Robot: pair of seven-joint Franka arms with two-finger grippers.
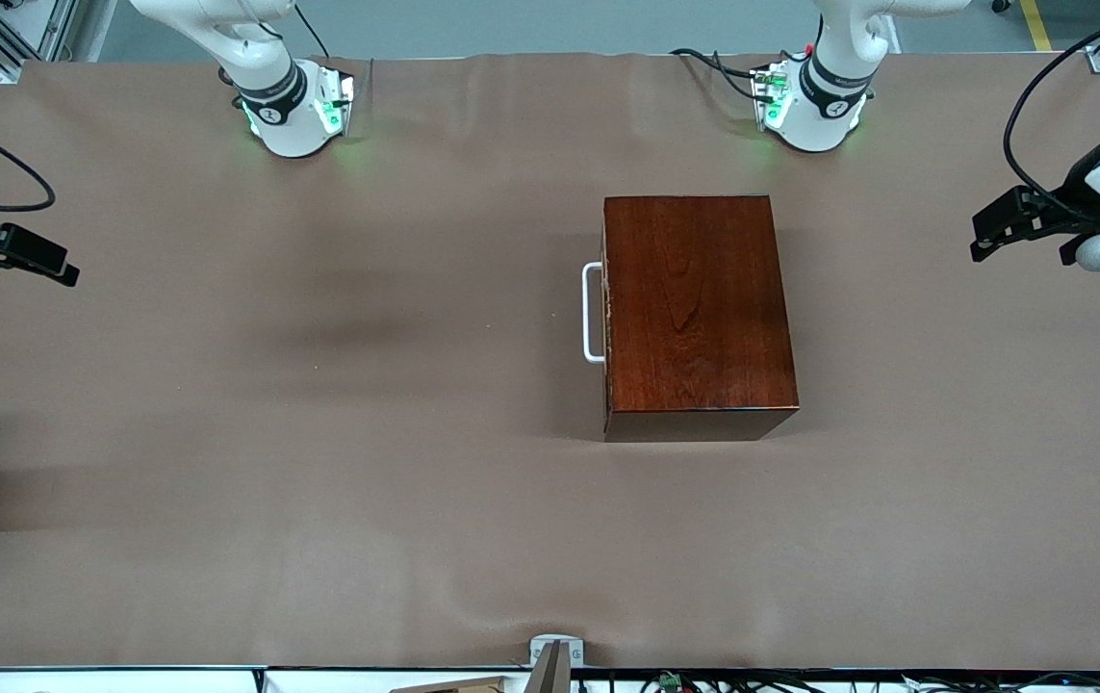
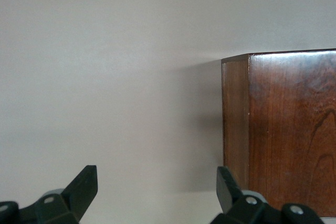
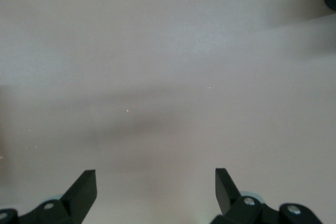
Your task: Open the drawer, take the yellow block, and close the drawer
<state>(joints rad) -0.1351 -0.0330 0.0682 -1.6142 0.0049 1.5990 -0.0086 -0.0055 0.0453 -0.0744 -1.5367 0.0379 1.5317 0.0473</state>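
Seemingly nothing has begun: from the front, the drawer (image 1: 606, 313) sits shut in its box (image 1: 694, 308), its handle (image 1: 592, 313) facing the right arm's end, so the yellow block is hidden. The left gripper (image 1: 983, 241) and right gripper (image 1: 63, 271) wait over opposite table (image 1: 319, 433) ends. Both wrist views show fingers spread, empty. A skewed pull could drag the whole box.

Left end effector (image 2: 156, 192) spread wide over tablecloth (image 2: 105, 77), mahogany box (image 2: 283, 129) corner beside

Brown-covered counter (image 1: 319, 433) carries one mahogany box (image 1: 699, 308), just past centre toward 3 o'clock, handle (image 1: 592, 313) facing 9 o'clock.
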